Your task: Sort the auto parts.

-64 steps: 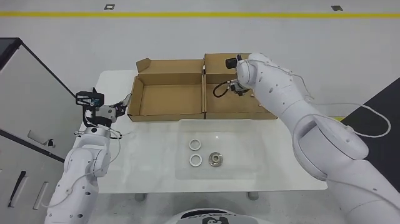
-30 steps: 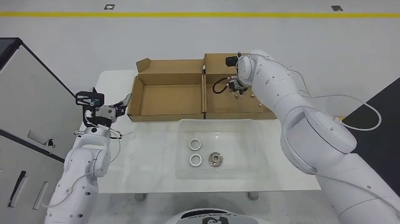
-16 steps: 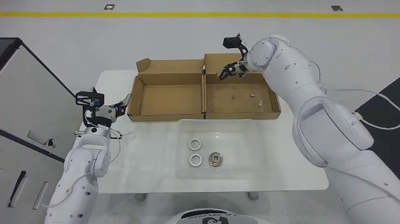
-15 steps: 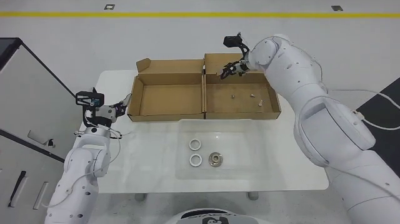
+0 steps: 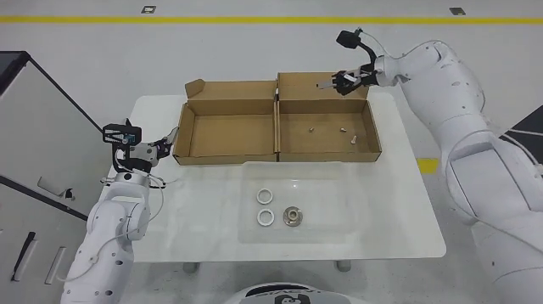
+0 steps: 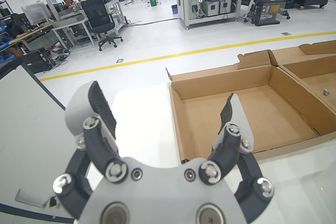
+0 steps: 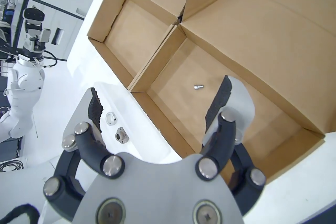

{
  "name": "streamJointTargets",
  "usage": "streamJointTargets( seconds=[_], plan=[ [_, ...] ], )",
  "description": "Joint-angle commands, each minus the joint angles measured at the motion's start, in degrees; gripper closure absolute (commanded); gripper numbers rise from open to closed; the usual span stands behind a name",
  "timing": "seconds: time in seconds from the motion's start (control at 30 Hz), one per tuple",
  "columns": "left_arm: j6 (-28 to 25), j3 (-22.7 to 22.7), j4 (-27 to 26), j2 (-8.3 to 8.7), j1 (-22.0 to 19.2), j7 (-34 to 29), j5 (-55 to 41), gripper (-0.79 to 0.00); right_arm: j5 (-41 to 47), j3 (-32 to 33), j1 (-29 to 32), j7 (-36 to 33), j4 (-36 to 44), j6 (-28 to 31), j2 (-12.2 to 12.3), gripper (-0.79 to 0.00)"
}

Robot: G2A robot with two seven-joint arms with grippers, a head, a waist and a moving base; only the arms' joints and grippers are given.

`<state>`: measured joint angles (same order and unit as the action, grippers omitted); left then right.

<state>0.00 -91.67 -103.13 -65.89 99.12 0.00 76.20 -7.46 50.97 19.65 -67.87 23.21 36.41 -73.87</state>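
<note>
Two open cardboard boxes stand side by side at the back of the table: a left box (image 5: 227, 130) with a bare floor and a right box (image 5: 327, 126). Three small metal parts lie on the right box's floor; one bolt (image 7: 198, 87) shows between my right fingers. Two white rings (image 5: 265, 195) (image 5: 265, 216) and a flanged metal part (image 5: 293, 216) lie in a clear tray (image 5: 339, 168). My right gripper (image 5: 329, 84) (image 7: 160, 87) hangs open above the right box's back edge, holding nothing. My left gripper (image 5: 163, 144) (image 6: 162, 91) stands open beside the left box's outer wall.
The white table (image 5: 170, 109) ends close behind the boxes. A grey panel (image 5: 42, 126) stands off the table's left side. Bare tabletop (image 5: 399, 219) lies right of the tray.
My right gripper has risen out of the right box and swung to the back right, its fingers now open. The left arm has kept still.
</note>
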Motion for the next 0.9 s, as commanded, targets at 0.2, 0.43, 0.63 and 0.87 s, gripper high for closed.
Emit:
streamJointTargets(
  seconds=[0.2, 0.43, 0.63, 0.87],
  plan=[
    [0.0, 0.0, 0.0, 0.00, 0.0, 0.0, 0.0, -0.785, 6.6, 8.5, 13.0, -7.7, 27.4, -7.7, 8.6, -0.785],
    [0.0, 0.0, 0.0, 0.00, 0.0, 0.0, 0.0, -0.785, 9.9, 18.5, 24.4, -13.1, 45.3, -13.1, 13.4, -0.785],
    [0.0, 0.0, 0.0, 0.00, 0.0, 0.0, 0.0, -0.785, 15.6, 24.3, 30.3, -15.1, 51.8, -15.1, 15.7, -0.785],
    [0.0, 0.0, 0.0, 0.00, 0.0, 0.0, 0.0, -0.785, 23.4, 29.8, 35.9, -15.8, 55.7, -15.8, 18.7, -0.785]
  ],
)
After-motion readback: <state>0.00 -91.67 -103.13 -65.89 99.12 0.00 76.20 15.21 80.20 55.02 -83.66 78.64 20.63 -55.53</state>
